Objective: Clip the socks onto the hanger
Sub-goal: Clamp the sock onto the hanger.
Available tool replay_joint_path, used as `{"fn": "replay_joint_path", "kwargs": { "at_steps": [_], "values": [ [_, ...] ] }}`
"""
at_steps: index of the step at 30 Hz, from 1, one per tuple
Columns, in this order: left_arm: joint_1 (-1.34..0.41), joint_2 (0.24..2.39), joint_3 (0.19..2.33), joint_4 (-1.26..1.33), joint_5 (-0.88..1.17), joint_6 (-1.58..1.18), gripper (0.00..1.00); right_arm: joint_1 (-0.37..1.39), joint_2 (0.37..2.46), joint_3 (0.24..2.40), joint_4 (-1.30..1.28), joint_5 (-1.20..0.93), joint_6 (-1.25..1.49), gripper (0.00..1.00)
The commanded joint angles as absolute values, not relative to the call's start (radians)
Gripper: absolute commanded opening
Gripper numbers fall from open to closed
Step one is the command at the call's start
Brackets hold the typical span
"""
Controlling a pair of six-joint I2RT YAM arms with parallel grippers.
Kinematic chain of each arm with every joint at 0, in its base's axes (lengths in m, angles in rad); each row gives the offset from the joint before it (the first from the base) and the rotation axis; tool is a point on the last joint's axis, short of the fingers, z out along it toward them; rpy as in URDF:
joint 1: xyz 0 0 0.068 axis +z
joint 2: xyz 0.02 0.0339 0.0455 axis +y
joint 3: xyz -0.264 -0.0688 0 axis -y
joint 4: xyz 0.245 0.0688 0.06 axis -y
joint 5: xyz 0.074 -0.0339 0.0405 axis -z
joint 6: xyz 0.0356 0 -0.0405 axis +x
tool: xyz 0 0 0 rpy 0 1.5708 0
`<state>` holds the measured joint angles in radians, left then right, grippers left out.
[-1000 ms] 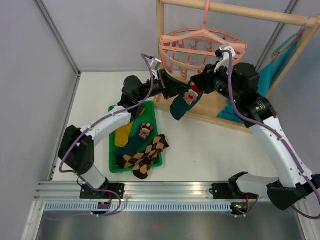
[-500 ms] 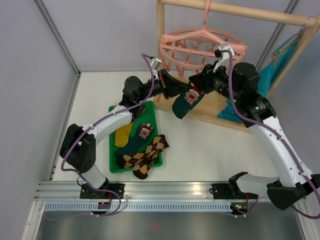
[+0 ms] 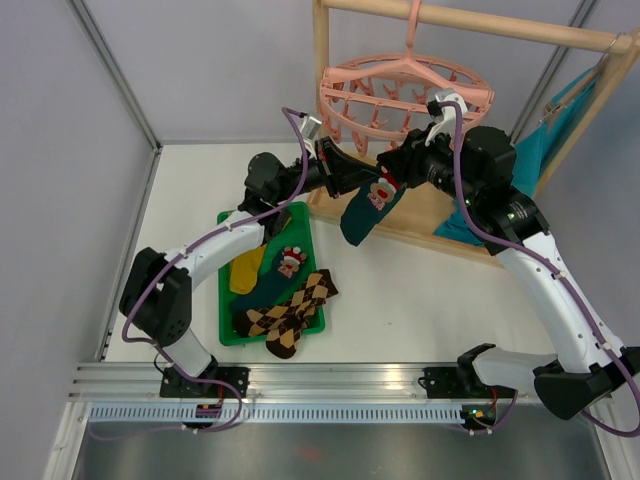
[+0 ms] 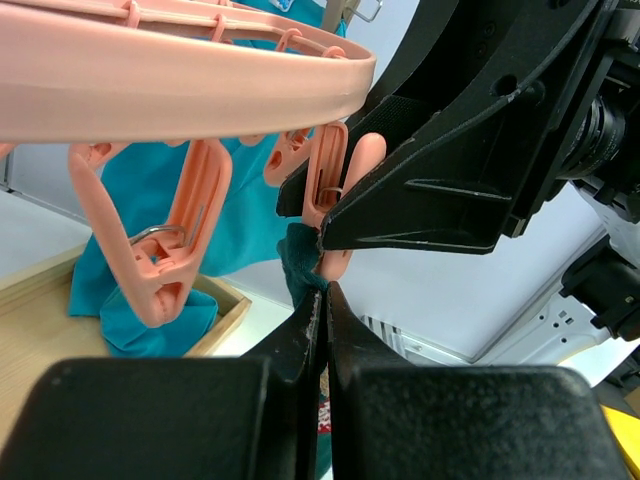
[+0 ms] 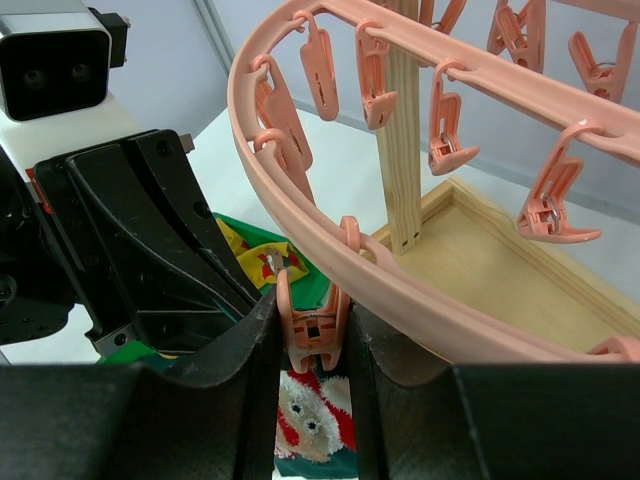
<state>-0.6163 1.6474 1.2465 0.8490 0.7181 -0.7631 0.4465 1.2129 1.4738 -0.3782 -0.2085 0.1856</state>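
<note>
Progress stands at the first piece: the teal sock (image 3: 362,212) with the red-and-white Christmas figure hangs in mid-air just under the near rim of the pink hanger (image 3: 330,100), well clear of the worktop (image 3: 420,300). Its top edge is pinched in the left end effector (image 4: 325,296), fingers clenched flat on the fabric and lifting it up against one dangling clip (image 5: 313,335). The right end effector (image 5: 311,318) is clamped on that same clip, squeezing it from both sides. Whether the clip's mouth has taken the cloth, I cannot tell from where I stand.

No sock that I can see hangs from the hanger on its own. The matching teal sock (image 3: 283,268), a mustard sock (image 3: 245,268) and the argyle pair (image 3: 290,312) lie in or over the green tray (image 3: 226,335), unclipped. The hanger hooks over the wooden rack (image 3: 480,22). By my reckoning nearly all the clipping is left to do.
</note>
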Motion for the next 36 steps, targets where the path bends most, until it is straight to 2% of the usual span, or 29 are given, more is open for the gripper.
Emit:
{"fn": "replay_joint_path", "kwargs": {
  "at_steps": [1,20,23,32,35,36],
  "values": [
    [-0.614,1.606,1.256,0.940,0.745,-0.788,0.02,0.446,1.203,1.473,-0.327,-0.215,0.169,0.00],
    [-0.614,1.583,1.233,0.953,0.738,-0.785,0.02,0.446,1.184,1.459,-0.318,-0.206,0.164,0.00],
    [-0.614,1.583,1.232,0.951,0.735,-0.787,0.02,0.446,1.183,1.460,-0.319,-0.210,0.169,0.02],
    [-0.612,1.588,1.232,0.953,0.733,-0.788,0.02,0.446,1.177,1.465,-0.328,-0.212,0.183,0.17],
    [-0.614,1.588,1.230,0.950,0.730,-0.788,0.02,0.446,1.174,1.463,-0.330,-0.210,0.190,0.28],
    [-0.614,1.588,1.230,0.946,0.729,-0.788,0.02,0.446,1.172,1.463,-0.330,-0.209,0.195,0.35]
  ]
}}
